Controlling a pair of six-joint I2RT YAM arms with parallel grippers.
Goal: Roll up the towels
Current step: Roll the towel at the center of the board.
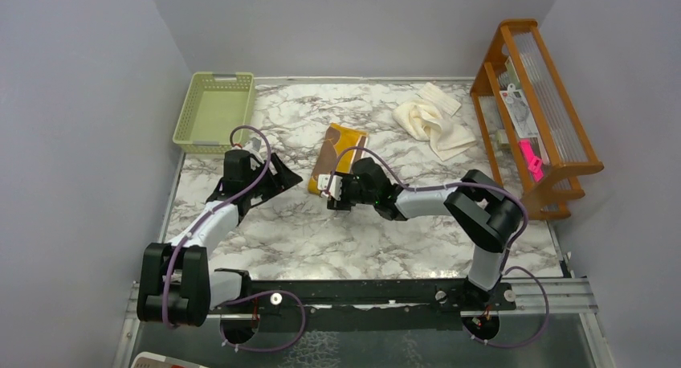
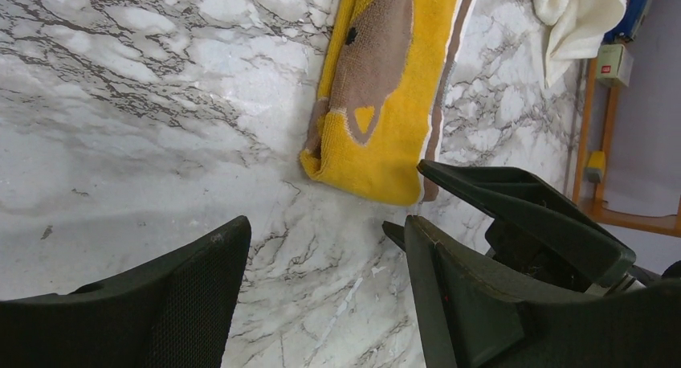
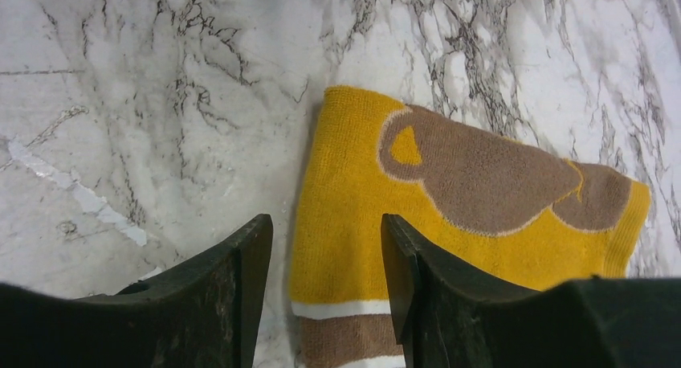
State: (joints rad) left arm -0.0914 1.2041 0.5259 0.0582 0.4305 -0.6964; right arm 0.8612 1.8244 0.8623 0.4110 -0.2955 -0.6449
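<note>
Top external showed the brown-and-yellow towel [image 1: 341,153] folded near the middle of the marble table [image 1: 281,231], with the cream towel [image 1: 430,120] crumpled at its 2 o'clock. The right gripper [image 1: 328,190], fingers spread and holding nothing, sat at the folded towel's 6 o'clock edge. The left gripper [image 1: 283,177] was released too, apart at its 8 o'clock.

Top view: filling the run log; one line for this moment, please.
brown towel: folded, unrolled | cream towel: crumpled, untouched | left gripper: open, empty | right gripper: open, at brown towel
</note>
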